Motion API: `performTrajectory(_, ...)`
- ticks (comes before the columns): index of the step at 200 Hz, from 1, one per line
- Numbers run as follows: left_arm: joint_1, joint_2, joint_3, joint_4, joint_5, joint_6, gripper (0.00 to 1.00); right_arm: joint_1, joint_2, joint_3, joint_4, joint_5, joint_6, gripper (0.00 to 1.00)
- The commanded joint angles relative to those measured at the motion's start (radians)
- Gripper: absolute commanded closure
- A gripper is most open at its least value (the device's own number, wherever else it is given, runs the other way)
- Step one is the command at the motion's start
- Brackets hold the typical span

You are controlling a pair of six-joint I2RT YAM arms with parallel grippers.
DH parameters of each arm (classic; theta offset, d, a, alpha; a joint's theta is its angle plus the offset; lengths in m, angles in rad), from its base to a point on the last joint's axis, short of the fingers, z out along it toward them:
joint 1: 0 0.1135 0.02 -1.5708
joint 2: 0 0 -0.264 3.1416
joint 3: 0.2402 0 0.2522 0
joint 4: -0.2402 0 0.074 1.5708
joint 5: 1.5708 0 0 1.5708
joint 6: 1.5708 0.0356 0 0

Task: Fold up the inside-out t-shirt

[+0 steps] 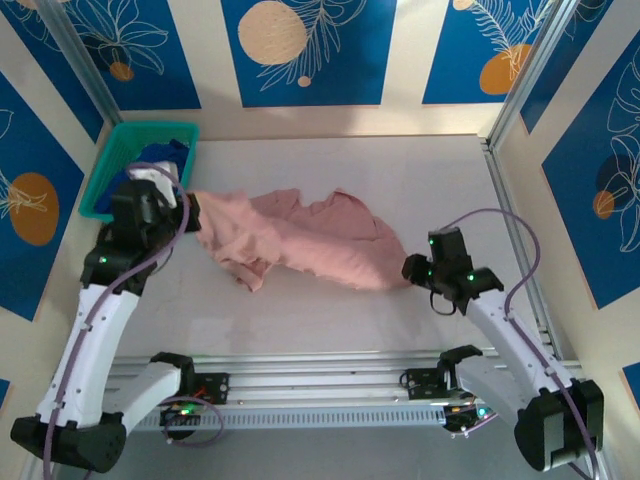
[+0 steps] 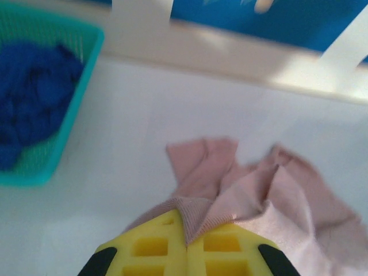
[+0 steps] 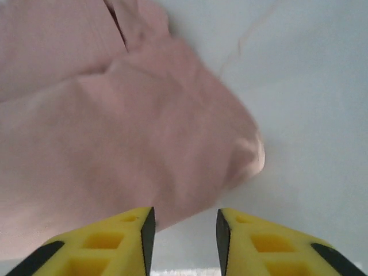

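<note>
- Top external view: the dusty-pink, soft cotton short-sleeved t-shirt [image 1: 300, 240] lies crumpled in a long heap across the middle of the white table [image 1: 300, 320], between the two arms.
- The left gripper [image 2: 187, 246] has its yellow fingers pressed together on a ribbed edge of the shirt, near the teal plastic basket [image 1: 102, 165] holding a dark blue garment [image 1: 165, 155].
- The right gripper [image 3: 184, 230] has its fingers apart, just short of the shirt's rounded end.
- The cloth looks light and limp, and is likely to sag and bunch; hems, seams or shoulders seem the surest holds.
- No brand, label or writing is legible.
</note>
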Motion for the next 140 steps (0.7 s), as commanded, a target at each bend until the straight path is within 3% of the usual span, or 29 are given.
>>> performTrajectory(1, 0.012, -0.021, -0.108, -0.045, 0.034, -0.02, 1.0, 0.042, 0.003, 0.023, 0.188, -0.006, -0.004, 0.57)
performTrajectory(50, 0.012, -0.058, -0.217, -0.012, 0.06, -0.066, 1.0, 0.099, 0.446, 0.268, 0.276, -0.037, -0.092, 0.54)
performTrajectory(85, 0.012, -0.064, -0.243, -0.023, 0.05, -0.063, 1.0, 0.114, 0.699, 0.469, 0.242, -0.069, -0.142, 0.52)
performTrajectory(117, 0.011, -0.077, -0.242, -0.026, 0.047, -0.058, 1.0, 0.106, 0.826, 0.571, 0.143, 0.013, -0.193, 0.51)
performTrajectory(140, 0.012, -0.079, -0.25, -0.011, 0.059, -0.063, 1.0, 0.029, 0.86, 0.596, 0.093, -0.046, -0.206, 0.5)
